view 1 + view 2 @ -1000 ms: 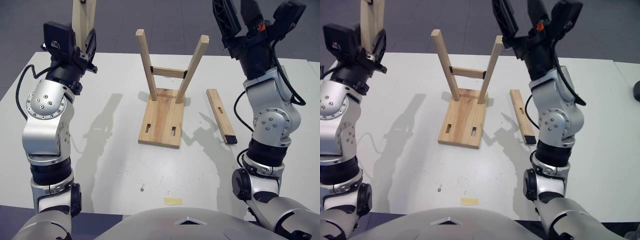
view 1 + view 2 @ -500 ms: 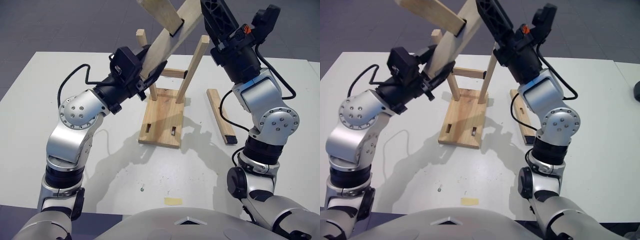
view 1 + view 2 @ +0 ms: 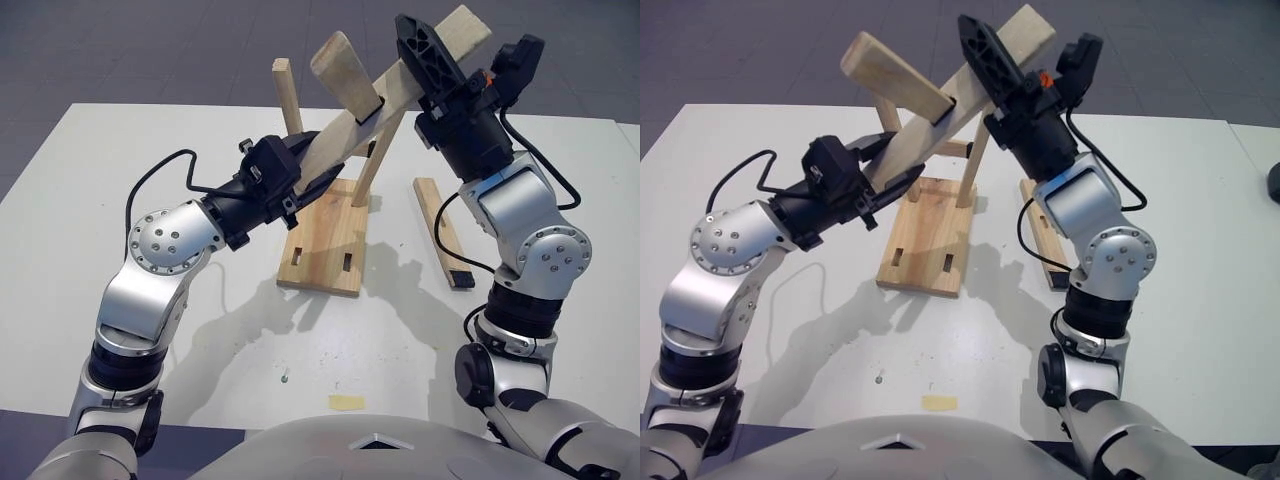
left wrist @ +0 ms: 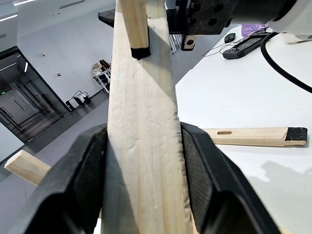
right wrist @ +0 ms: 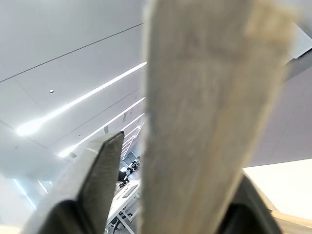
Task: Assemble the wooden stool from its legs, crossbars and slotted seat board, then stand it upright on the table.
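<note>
The slotted seat board [image 3: 325,250] lies flat on the white table with two legs [image 3: 288,110] standing in it at its far end. My left gripper [image 3: 292,185] is shut on the lower part of a third leg [image 3: 345,140], which tilts up and to the right over the board. A short crossbar [image 3: 345,72] sticks out of this leg. In the left wrist view the leg [image 4: 141,122] sits between both black fingers [image 4: 92,180]. My right gripper [image 3: 432,62] straddles the leg's upper end, open, with a narrow gap beside one finger [image 5: 97,180]. A fourth leg [image 3: 440,235] lies loose to the board's right.
A scrap of yellow tape [image 3: 346,402] and a small speck [image 3: 285,378] lie near the table's front edge. A dark object [image 3: 1272,180] sits at the far right. Bare tabletop [image 3: 130,150] spreads to the left of the board.
My left arm has swung in from the far left and tilted its leg and crossbar lower over the board. My right gripper has come down around the leg's upper end.
</note>
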Tool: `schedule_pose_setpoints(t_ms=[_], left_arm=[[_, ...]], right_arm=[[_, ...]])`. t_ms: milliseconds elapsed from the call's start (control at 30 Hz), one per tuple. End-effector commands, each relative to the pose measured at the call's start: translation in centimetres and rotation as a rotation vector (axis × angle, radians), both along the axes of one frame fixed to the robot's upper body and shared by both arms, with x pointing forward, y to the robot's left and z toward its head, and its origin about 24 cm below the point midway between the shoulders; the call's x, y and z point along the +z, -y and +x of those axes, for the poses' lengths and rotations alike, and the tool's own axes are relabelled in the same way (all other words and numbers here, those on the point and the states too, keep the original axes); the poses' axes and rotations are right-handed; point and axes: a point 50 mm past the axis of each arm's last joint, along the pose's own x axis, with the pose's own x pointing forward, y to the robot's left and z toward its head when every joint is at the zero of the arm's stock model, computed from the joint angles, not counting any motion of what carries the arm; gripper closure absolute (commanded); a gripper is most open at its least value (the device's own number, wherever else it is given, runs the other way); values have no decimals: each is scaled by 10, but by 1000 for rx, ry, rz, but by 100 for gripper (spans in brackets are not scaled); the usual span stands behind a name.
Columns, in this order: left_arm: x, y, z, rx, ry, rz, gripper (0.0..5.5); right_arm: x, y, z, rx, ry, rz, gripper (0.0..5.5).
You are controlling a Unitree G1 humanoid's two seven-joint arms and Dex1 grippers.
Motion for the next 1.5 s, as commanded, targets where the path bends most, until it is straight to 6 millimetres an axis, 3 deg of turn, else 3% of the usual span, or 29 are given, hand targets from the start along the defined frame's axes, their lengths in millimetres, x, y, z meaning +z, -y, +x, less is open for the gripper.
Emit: schedule_pose_setpoints(t_ms=[33, 133, 300, 433, 567, 600, 667, 767, 867, 967, 1133, 1333, 1500], left_arm=[[6, -2, -3, 9, 40, 24, 346], [5, -2, -3, 17, 46, 32, 346], [1, -1, -4, 28, 16, 8, 346], [13, -10, -6, 35, -52, -166, 258], [43, -44, -1, 121, -76, -422, 190], [39, -54, 3, 185, -106, -424, 174], [-2, -70, 8, 340, -245, -217, 138], [-86, -72, -10, 355, -445, 253, 82], [-130, -67, -21, 338, -497, 411, 30], [-141, -57, -21, 316, -478, 420, 10], [-136, -33, -16, 241, -411, 397, 10], [-127, 0, -8, 165, -368, 339, 10], [-127, 3, -8, 165, -360, 338, 10]], right_arm=[[-5, 7, 0, -43, -29, -15, 403], [-9, 10, -1, -58, -43, -14, 446], [-9, 13, 0, -61, -49, 32, 447], [-12, 23, 4, -134, -66, 54, 449], [-21, 39, 8, -247, -100, 19, 449], [-23, 43, 8, -256, -103, 5, 449], [-30, 56, 4, -277, -108, -37, 449], [-40, 73, -1, -329, -126, -105, 449], [-46, 81, -4, -337, -135, -130, 449], [-55, 86, -9, -310, -145, -151, 449], [-79, 102, -18, -312, -221, -201, 449], [-83, 106, -21, -359, -218, -246, 449], [-86, 121, -21, -433, -196, -296, 449]])
